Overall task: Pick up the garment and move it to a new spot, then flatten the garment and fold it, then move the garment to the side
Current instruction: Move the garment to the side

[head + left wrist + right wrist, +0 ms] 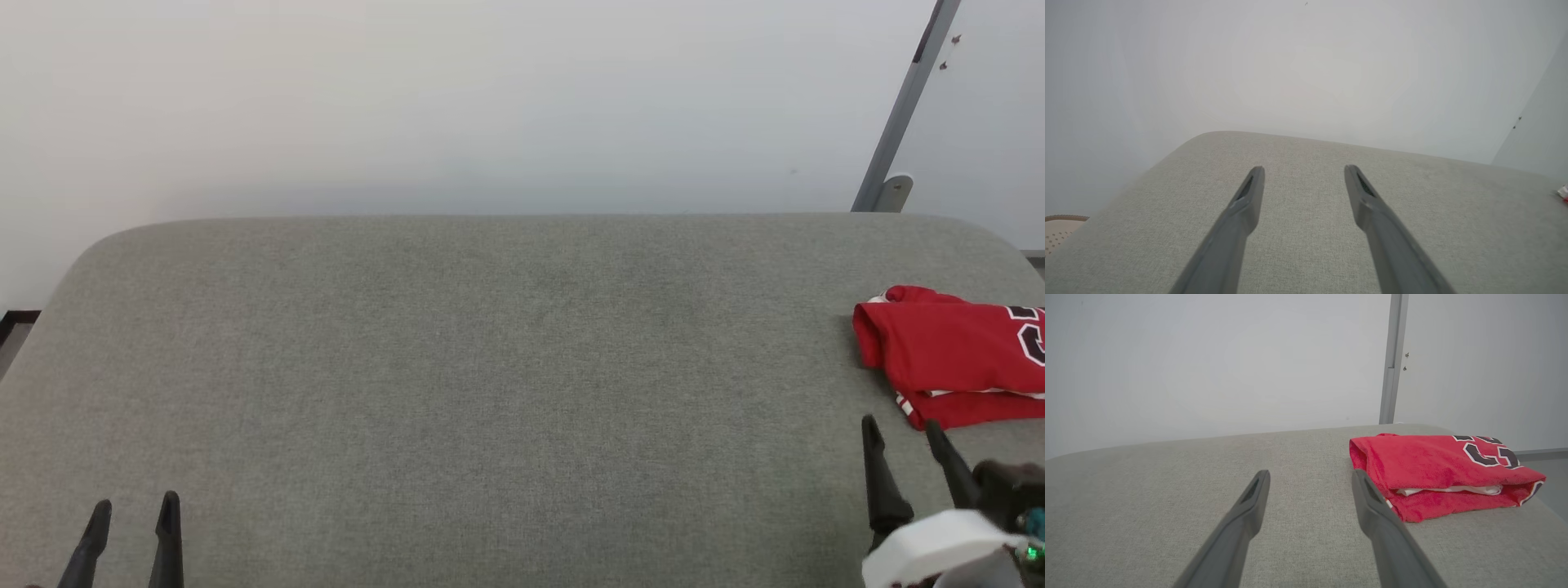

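The garment (951, 355) is a red jersey with black, white-outlined numbers, lying folded at the far right of the grey padded table (490, 367). In the right wrist view the garment (1433, 473) shows a white layer between its red folds. My right gripper (900, 431) is open just in front of the garment's near left corner, its fingers empty and apart from the cloth. In its own wrist view the right gripper (1310, 475) has the garment just right of its right finger. My left gripper (135, 506) is open at the lower left, empty; seen from the left wrist, the left gripper (1304, 170) hovers over bare table.
A pale wall rises behind the table. A grey metal post (902, 106) leans at the back right, and the post (1393, 359) stands behind the garment in the right wrist view. A perforated beige surface (1059, 230) lies beyond the table's left edge.
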{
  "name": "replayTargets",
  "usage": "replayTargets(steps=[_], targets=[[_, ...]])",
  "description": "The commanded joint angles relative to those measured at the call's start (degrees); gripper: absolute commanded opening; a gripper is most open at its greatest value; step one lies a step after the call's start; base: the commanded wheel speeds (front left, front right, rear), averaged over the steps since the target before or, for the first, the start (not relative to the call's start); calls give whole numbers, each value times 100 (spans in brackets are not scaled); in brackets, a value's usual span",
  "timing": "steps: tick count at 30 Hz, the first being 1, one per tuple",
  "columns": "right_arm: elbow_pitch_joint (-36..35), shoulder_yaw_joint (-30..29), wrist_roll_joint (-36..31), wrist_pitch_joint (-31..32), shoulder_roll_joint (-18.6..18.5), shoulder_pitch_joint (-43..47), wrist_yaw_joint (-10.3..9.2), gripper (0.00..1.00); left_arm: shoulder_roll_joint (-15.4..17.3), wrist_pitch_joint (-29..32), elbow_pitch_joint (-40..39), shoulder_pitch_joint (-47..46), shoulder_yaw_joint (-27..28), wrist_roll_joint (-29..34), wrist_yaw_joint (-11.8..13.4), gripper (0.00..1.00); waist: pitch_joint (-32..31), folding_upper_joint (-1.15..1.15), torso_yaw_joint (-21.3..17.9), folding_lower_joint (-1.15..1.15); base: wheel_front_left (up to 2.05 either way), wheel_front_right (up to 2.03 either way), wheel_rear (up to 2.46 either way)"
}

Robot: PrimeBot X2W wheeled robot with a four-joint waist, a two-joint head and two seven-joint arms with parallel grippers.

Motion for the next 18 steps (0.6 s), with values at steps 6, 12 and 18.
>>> replayTargets(steps=[6,12,18], targets=[[-220,-38,-84,1,152,405,-12,100,-65,-29,-29,160,-31,-26,-9,100,-99,0,-57,0,0,0,0],[-375,-28,-85,35,286,656,-11,100,-64,-28,-57,251,-145,-16,-9,100,-182,0,-95,0,0,0,0],[-472,-32,-103,60,348,761,-11,100,-13,-28,-53,229,-243,-5,-9,100,-216,0,-111,0,0,0,0]])
